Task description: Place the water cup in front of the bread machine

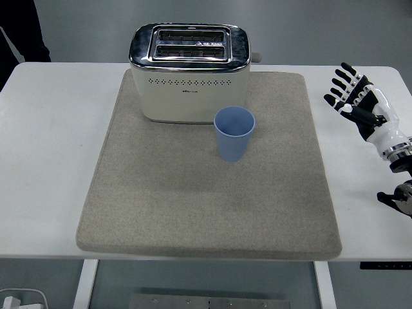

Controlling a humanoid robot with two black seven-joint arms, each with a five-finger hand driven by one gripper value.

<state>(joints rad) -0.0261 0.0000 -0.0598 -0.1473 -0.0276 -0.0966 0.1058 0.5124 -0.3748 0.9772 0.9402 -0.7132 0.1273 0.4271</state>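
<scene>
Standing upright at frame centre on the grey mat [193,212], blue water cup [234,132] sits just before the bread machine [190,71], well apart from the right hand [360,103], fingers spread, empty, at right edge.

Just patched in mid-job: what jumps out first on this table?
A cream toaster with a chrome top stands at the far end of a beige mat. A light blue plastic cup stands upright just in front of its right corner. The right hand hovers open by the table's right edge, holding nothing.
</scene>
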